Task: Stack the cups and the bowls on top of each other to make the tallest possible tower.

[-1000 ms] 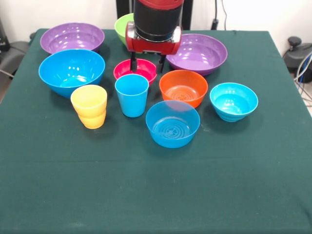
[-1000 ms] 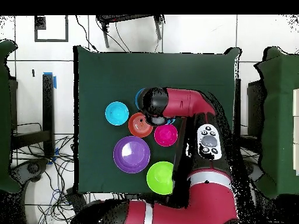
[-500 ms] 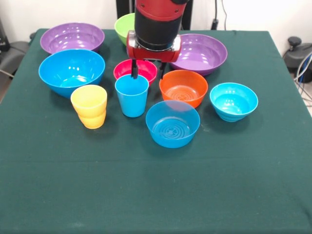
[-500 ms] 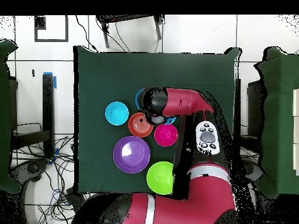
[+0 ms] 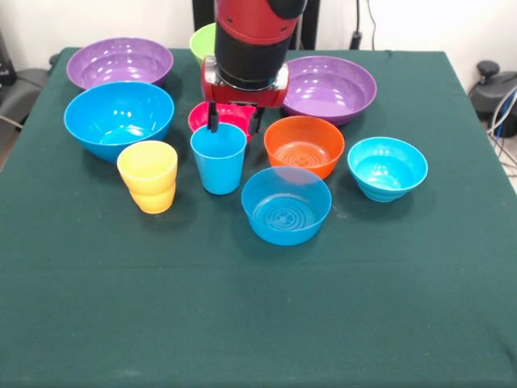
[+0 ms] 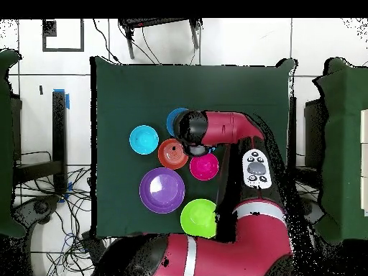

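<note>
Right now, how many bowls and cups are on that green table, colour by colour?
Purple bowls: 2
Blue bowls: 3
Green bowl: 1
Pink-red bowl: 1
Orange bowl: 1
Blue cup: 1
Yellow cup: 1
Total: 10

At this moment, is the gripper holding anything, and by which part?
Nothing held. The open gripper hangs just above the blue cup, fingers apart over its far rim.
</note>
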You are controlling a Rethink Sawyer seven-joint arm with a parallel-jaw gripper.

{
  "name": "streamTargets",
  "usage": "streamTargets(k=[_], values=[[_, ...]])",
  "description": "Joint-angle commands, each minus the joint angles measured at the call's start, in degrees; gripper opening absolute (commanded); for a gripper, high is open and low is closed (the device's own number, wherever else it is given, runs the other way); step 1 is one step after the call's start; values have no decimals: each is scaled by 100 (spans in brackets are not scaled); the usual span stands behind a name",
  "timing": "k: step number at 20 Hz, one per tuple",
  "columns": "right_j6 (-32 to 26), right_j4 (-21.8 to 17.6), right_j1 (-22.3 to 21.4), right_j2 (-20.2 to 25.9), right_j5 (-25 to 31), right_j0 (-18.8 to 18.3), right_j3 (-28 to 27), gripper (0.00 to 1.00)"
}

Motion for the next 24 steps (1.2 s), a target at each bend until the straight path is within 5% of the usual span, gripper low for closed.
streamTargets(k=[1, 24], values=[[-1101, -614, 131, 654, -279, -160, -54, 100], [-822, -856, 75, 977, -694, -344, 357, 100]])
